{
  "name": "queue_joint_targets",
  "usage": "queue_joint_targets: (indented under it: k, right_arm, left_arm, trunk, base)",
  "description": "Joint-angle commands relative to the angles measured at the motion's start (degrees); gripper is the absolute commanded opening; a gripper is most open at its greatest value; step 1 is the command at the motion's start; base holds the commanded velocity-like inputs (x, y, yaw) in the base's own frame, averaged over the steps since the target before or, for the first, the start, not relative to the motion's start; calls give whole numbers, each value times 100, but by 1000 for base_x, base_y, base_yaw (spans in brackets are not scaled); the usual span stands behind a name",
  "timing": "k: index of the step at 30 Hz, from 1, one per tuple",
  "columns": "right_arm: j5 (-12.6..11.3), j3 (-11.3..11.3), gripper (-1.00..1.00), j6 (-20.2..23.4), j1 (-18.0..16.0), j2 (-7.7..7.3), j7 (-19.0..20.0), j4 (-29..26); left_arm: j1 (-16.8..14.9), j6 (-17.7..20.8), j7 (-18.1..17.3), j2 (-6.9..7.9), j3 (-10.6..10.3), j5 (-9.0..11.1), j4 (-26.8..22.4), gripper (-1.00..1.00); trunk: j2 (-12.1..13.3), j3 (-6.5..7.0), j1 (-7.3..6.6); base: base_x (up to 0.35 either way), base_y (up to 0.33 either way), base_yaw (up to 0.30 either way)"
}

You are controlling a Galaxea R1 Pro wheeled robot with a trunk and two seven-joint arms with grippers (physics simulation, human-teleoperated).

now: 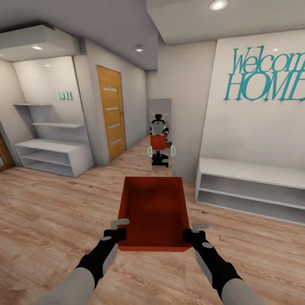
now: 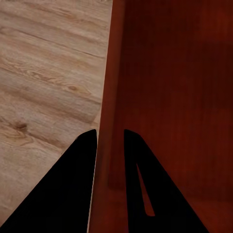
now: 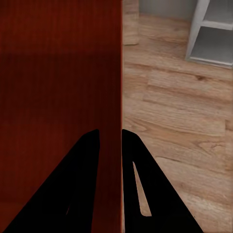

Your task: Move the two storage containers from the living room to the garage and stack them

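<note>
3 cams: head looking forward and down, two wrist cams tight on the bin walls.

Head cam sits high behind both arms, faces down a hallway over the wood floor (image 1: pixel 51 220), mid-range, with the storage container (image 1: pixel 154 212) centre-low. Left wrist cam looks along its fingers (image 2: pixel 73 194), very close on the container's left wall (image 2: pixel 114 97). Right wrist cam mirrors that on the right wall (image 3: pixel 119 97). All three views share the container and floor; the right wrist and head views also share the white shelf unit (image 3: pixel 213 29).
</note>
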Motion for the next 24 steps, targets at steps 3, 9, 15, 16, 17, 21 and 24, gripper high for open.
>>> queue_joint_targets:
  k: [3, 9, 15, 16, 17, 21, 24]
  right_arm:
    - [-53, -51, -100, -100, -6, -3, -59, -30]
    - [-49, -50, -100, -100, -6, -3, -60, -30]
    - [-45, -51, -100, -100, -6, -3, -60, -30]
    - [-46, -51, -100, -100, -6, -3, -60, -30]
    - [-47, -51, -100, -100, -6, -3, -60, -30]
    - [-50, -51, -100, -100, -6, -3, -60, -30]
    - [-52, -51, -100, -100, -6, -3, -60, -30]
  left_arm:
    - [1, 40, 448, 1, 278, 186, -8, -100]
    - [1, 39, 448, 2, 278, 185, -8, -100]
    - [1, 42, 448, 5, 278, 184, -1, -100]
    - [1, 42, 448, 5, 278, 185, -1, -100]
    - [1, 42, 448, 3, 278, 186, -2, -100]
    - [1, 39, 448, 5, 278, 188, -3, -100]
    - [1, 39, 448, 1, 278, 186, -7, -100]
  trunk:
    - [-4, -7, 4]
    - [-4, -7, 4]
    - [-4, -7, 4]
    - [-4, -7, 4]
    - [-4, -7, 4]
    - [-4, -7, 4]
    - [-4, -7, 4]
  base:
    - [325, 0, 0]
    - [325, 0, 83]
    - [325, 0, 245]
    - [325, 0, 263]
    - [325, 0, 265]
    - [325, 0, 266]
    - [325, 0, 262]
